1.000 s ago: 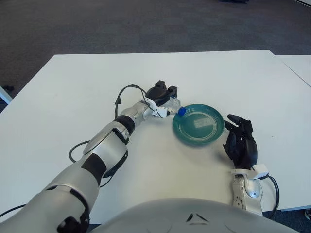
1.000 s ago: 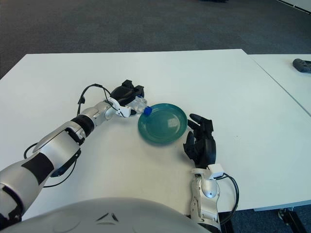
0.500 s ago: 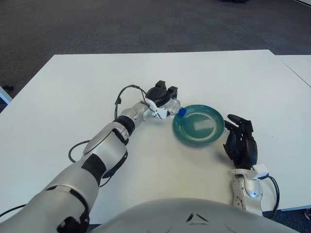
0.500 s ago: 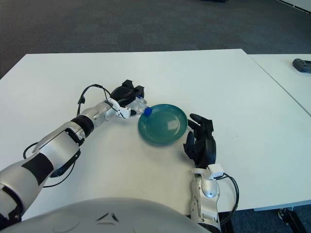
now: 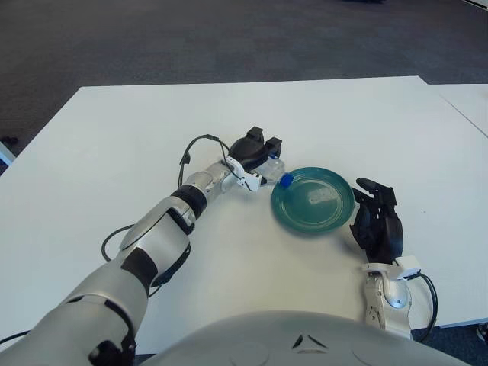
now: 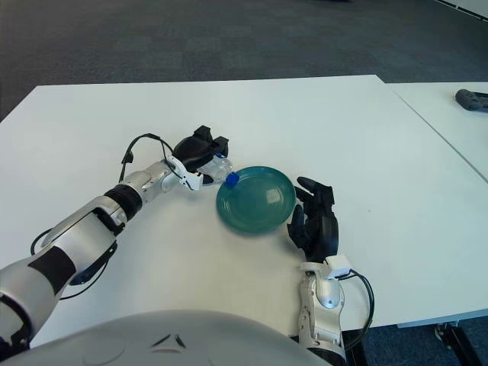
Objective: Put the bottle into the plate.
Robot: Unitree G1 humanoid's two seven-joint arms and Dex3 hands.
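An office or lab room: plain white tables (image 5: 99, 152) pushed side by side, with dark grey carpet (image 5: 152, 38) covering the floor at the far side.

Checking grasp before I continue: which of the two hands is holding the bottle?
The left hand, left of the green plate, grips the bottle. The right hand, right of the plate, holds nothing.
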